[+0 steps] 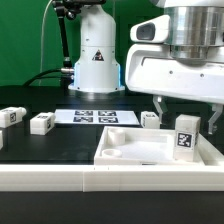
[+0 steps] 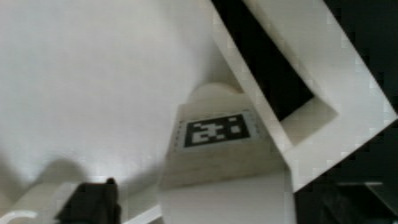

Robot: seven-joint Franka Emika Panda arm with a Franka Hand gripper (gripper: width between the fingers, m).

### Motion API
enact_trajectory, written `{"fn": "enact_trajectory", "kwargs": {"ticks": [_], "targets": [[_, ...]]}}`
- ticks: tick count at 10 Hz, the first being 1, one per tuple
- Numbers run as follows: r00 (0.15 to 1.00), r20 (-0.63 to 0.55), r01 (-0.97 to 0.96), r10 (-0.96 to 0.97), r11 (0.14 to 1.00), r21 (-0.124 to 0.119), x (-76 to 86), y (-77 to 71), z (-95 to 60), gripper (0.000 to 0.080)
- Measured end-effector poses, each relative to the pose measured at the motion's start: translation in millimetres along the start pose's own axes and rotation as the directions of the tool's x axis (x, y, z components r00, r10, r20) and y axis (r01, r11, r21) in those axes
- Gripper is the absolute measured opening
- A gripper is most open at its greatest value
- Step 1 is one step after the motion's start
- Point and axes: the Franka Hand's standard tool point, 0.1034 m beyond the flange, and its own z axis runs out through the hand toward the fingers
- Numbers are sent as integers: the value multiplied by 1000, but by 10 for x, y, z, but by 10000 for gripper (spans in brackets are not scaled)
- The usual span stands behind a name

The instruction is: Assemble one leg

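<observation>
White leg [image 1: 186, 137] stands upright in the tray-like piece [image 1: 130, 155], at the corner on the exterior view's right, claw [image 1: 185, 112] opening. Risk: it tilts and jams against the rim if seated off-axis.

Both views are evenly and brightly lit from above, and no single lamp is seen. In the exterior view the white tray [image 1: 150, 150] near the table's front edge is washed out, its rim and floor told apart only by faint grey shading. A bluish glow is cast on the arm's base [image 1: 97, 60] at the back edge. Soft shadows are thrown under the small blocks. The wrist view is soft and blurred throughout; the leg [image 2: 222, 140] is seen very close, its tag edges smeared, and white surfaces look dull grey.
</observation>
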Motion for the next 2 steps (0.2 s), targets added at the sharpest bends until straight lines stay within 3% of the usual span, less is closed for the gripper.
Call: {"fn": "enact_trajectory", "kwargs": {"ticks": [2], "targets": [[1000,0,0,0,1000,0,0,0,0,641]]}}
